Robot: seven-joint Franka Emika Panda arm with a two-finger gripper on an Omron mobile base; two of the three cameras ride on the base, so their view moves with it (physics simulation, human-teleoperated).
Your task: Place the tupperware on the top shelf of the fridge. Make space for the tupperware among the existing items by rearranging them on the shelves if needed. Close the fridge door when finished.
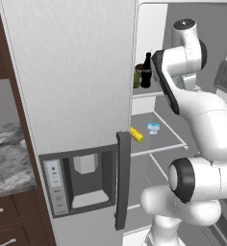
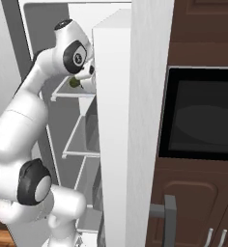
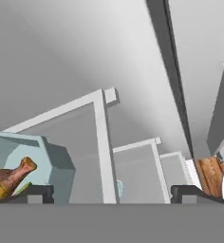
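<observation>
Hand view: tupperware (image 3: 26,163) sits at abt 9 o'clock of the gripper (image 3: 109,192), just inside the left fingertip (image 3: 38,193), resting on the top shelf (image 3: 100,123); jaws look spread wide, nothing clamped. Judged: container looks let go, so next move likely a straight pull-back off the shelf. Left base view: dark bottle (image 1: 146,71) and green item (image 1: 137,79) at shelf's left, near the arm's hand; yellow cob (image 1: 137,135) and pale blue cup (image 1: 153,128) one shelf below. Fridge door (image 2: 128,144) stands open, tight beside the arm.
</observation>
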